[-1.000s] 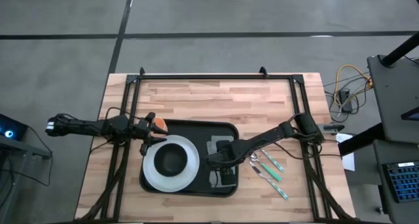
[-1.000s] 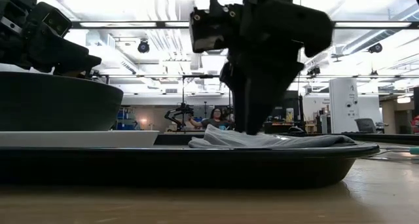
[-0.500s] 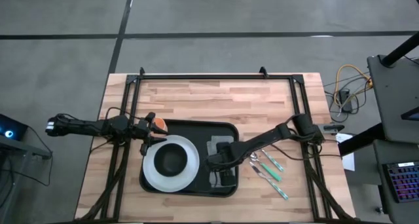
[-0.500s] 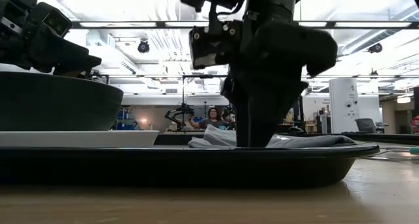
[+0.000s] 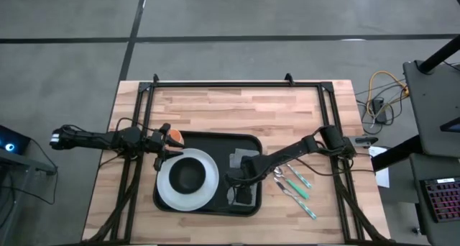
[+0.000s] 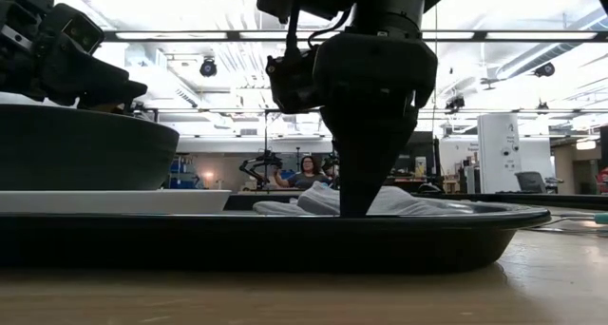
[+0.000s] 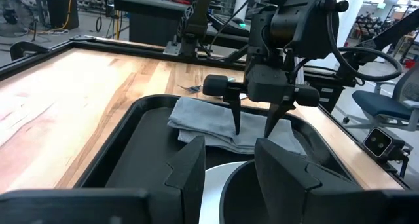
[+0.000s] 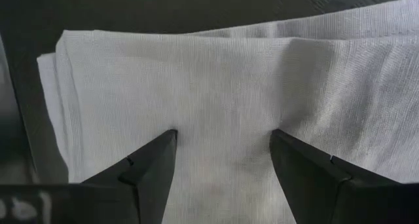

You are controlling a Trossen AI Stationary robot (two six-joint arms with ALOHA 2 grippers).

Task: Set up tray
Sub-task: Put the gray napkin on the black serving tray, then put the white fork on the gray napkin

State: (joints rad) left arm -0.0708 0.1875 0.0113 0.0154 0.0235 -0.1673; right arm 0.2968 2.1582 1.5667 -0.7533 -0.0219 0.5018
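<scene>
Fingers [image 7: 237, 119] of the right gripper [image 5: 239, 180] stand spread, tips down on the folded grey napkin [image 5: 241, 167] lying directly beneath them in the right half of the tray [image 5: 215, 139].

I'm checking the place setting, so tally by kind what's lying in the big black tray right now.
Round white plate: 1
Dark round bowl, sitting on the plate: 1
Folded grey cloth napkin: 1
Orange cup: 1
Total in the flat black rectangular tray: 4
</scene>
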